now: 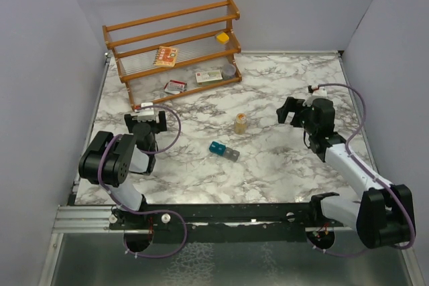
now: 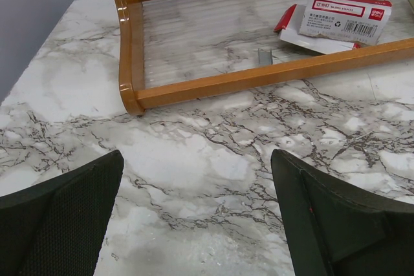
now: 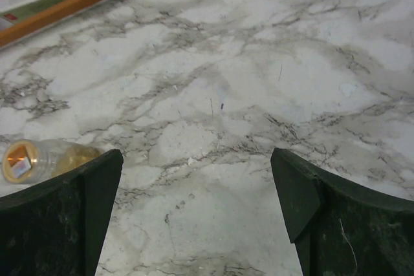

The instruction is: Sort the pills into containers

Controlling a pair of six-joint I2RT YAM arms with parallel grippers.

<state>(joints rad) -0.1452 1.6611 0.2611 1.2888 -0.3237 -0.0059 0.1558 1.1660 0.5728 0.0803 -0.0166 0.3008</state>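
The containers [image 1: 224,151] are a short strip of small joined compartments, one teal-blue and the others grey, lying mid-table. Just beyond them stands a small clear bottle [image 1: 240,123] with a tan cap. The pills show only as yellowish contents inside this bottle [image 3: 45,159], which sits at the left edge of the right wrist view. My left gripper [image 1: 145,118] hovers open over bare marble at the left, in front of the rack, nothing between its fingers [image 2: 197,159]. My right gripper [image 1: 289,110] is open to the right of the bottle, over bare marble [image 3: 197,156].
A wooden rack [image 1: 175,45] stands at the back left, holding flat printed packets and a yellow item [image 1: 222,37]. Its lower rail [image 2: 259,77] and a red-and-white packet [image 2: 339,21] lie just ahead of my left gripper. Walls close in both sides.
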